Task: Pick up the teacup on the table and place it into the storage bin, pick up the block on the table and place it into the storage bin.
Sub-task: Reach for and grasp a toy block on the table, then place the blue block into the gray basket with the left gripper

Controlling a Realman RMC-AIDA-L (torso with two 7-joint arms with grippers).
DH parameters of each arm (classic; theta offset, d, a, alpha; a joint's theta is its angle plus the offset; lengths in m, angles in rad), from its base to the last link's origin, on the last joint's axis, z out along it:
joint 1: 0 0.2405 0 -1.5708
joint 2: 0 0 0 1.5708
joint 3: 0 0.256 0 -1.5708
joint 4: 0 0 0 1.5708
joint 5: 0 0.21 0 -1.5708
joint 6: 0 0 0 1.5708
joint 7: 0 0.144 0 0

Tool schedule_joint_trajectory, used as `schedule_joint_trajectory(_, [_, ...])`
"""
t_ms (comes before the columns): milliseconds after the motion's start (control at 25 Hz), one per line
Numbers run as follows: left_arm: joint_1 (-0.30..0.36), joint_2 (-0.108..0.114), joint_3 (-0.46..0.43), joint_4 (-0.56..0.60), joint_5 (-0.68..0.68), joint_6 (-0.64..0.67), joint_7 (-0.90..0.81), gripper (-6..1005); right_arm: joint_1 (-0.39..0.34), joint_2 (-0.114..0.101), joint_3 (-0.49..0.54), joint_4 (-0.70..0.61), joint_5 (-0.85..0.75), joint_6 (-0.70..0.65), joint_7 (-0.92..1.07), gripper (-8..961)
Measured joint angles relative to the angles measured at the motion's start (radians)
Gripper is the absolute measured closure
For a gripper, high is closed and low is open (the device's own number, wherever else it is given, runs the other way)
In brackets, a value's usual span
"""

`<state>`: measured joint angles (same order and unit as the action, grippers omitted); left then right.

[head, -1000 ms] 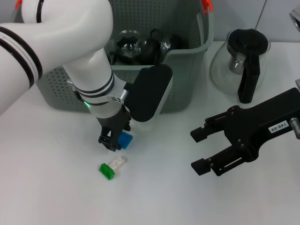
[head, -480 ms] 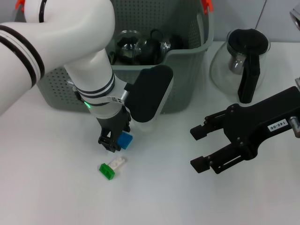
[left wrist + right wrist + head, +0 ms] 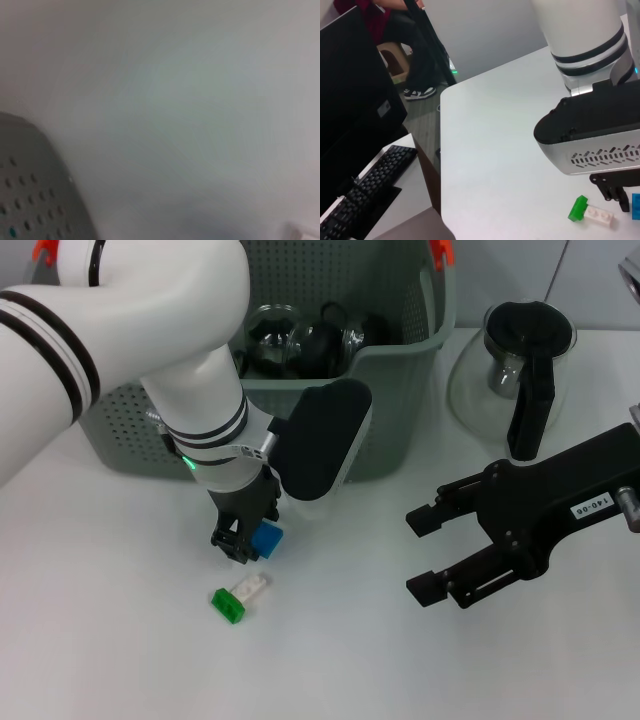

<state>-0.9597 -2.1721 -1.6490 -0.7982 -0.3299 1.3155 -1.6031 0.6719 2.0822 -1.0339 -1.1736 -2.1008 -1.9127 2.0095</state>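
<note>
Blue block (image 3: pixel 267 539) sits between the fingers of the left gripper (image 3: pixel 247 537), low over the white bench (image 3: pixel 330 660), just in front of the storage bin (image 3: pixel 390 430); the fingers are clamped on this block; glass teapots with dark lids lie inside the bin; a green and white brick (image 3: pixel 237 598) lies on the bench near the gripper; the right gripper (image 3: pixel 432 556) hovers well to the right with its fingers apart; a glass carafe (image 3: pixel 515 375) stands beside the bin
</note>
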Motion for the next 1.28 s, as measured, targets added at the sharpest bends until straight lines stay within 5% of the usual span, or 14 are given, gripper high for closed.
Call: schedule_joint_trajectory(1280, [-0.012,0.003,-0.014,-0.009,0.000,0.039,-0.002,622,0.000,-0.004,0.000,0.002,0.001,0.012,-0.005,70])
